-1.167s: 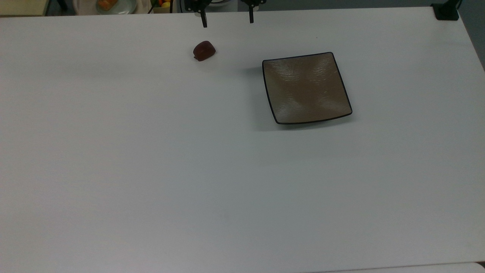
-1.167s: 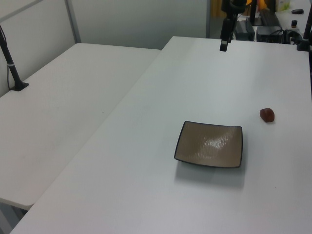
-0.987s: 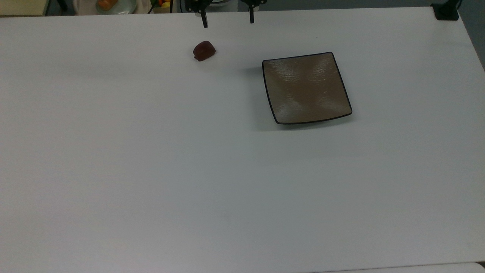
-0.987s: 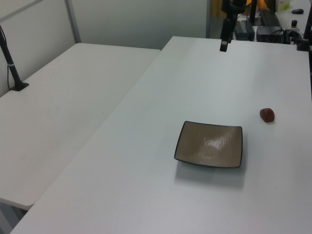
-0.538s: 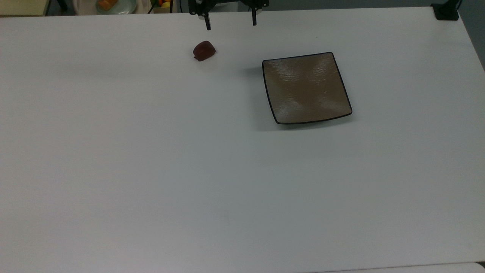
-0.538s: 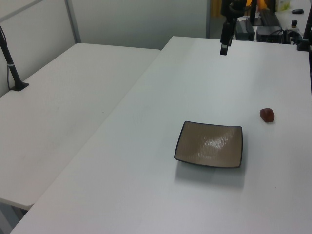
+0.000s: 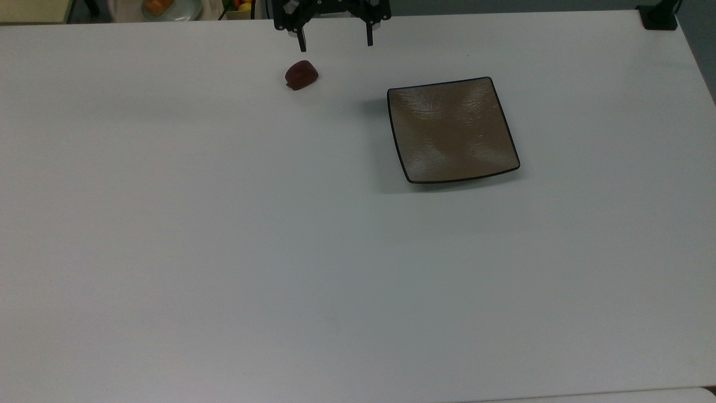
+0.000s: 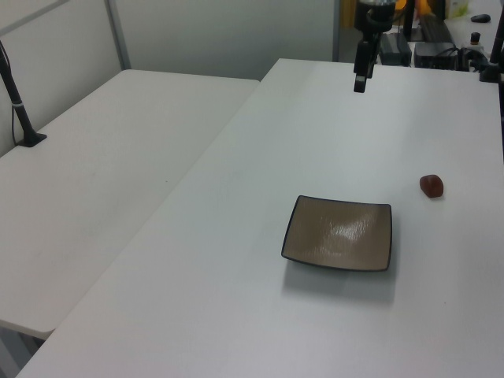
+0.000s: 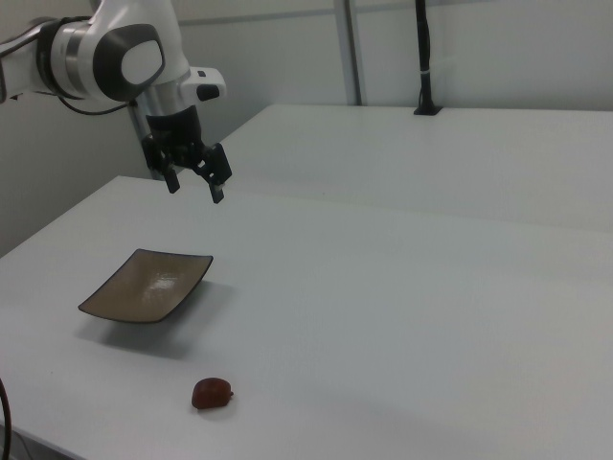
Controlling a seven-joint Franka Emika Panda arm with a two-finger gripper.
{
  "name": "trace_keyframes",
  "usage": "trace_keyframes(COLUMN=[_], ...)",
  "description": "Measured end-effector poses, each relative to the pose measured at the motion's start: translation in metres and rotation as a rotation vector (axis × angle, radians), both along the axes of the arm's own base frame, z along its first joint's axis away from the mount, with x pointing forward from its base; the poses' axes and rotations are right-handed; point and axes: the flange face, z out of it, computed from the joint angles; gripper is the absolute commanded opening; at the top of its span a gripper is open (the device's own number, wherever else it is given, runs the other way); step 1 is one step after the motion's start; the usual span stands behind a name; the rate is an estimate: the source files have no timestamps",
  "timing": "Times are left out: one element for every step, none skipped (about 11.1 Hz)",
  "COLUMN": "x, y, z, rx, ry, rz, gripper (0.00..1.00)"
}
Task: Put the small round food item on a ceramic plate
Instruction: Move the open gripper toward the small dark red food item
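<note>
The jaws (image 7: 335,40) hang wide apart and empty above the bench's (image 7: 224,252) far edge. The date (image 7: 301,75) lies on the bench just off the finger on the top view's left — nearer the camera, outside the gap. The plate (image 7: 452,130) sits empty, well apart toward the top view's right.

white table (image 7: 224,252) | second white table (image 8: 87,181) | pale partition wall (image 8: 228,31)

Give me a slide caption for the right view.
Open gripper above the table; date lies apart from square plate.
</note>
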Motion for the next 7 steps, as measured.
trace_keyframes(x=[0.001, 0.002, 0.003, 0.004, 0.002, -0.001, -0.003], y=[-0.004, -0.011, -0.020, -0.030, -0.041, -0.053, -0.064], z=[0.000, 0.001, 0.001, 0.000, -0.002, -0.005, -0.007], rx=[0.000, 0.000, 0.000, -0.011, -0.048, -0.097, -0.127], ry=[-0.001, -0.001, -0.002, 0.002, 0.024, 0.054, 0.082], rz=[-0.007, -0.019, -0.034, -0.050, -0.057, -0.063, -0.075], gripper=[1.00, 1.00, 1.00, 1.00, 1.00, 1.00, 1.00])
